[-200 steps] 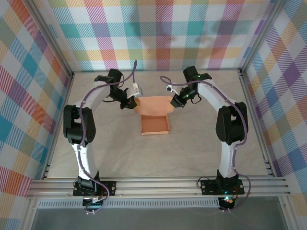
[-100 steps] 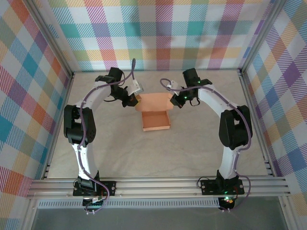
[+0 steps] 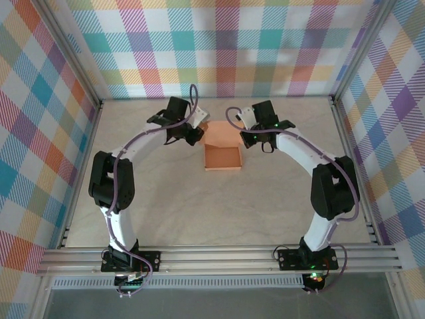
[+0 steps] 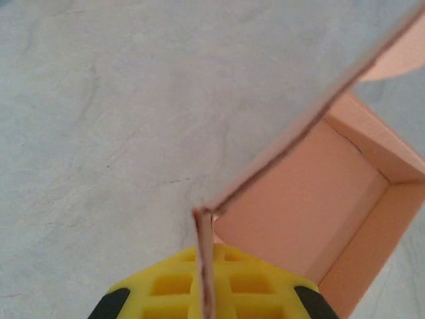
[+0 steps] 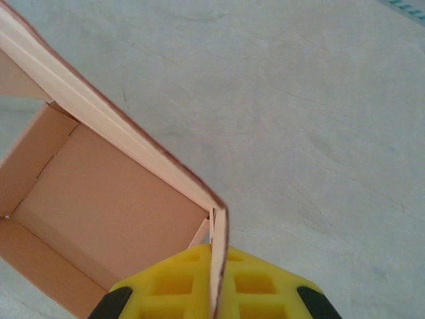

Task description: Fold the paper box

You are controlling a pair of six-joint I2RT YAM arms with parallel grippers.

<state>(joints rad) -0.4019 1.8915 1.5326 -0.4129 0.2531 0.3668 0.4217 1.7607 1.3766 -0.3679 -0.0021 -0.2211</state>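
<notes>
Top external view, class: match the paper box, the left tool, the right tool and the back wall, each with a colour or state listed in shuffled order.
1 paper box
2 left tool
3 right tool
4 back wall

A checked in many colours
B shut on the box's right flap
C salmon-orange, lid raised
D shut on the box's left flap

Pairs: 1-C, 2-D, 3-B, 4-A
</notes>
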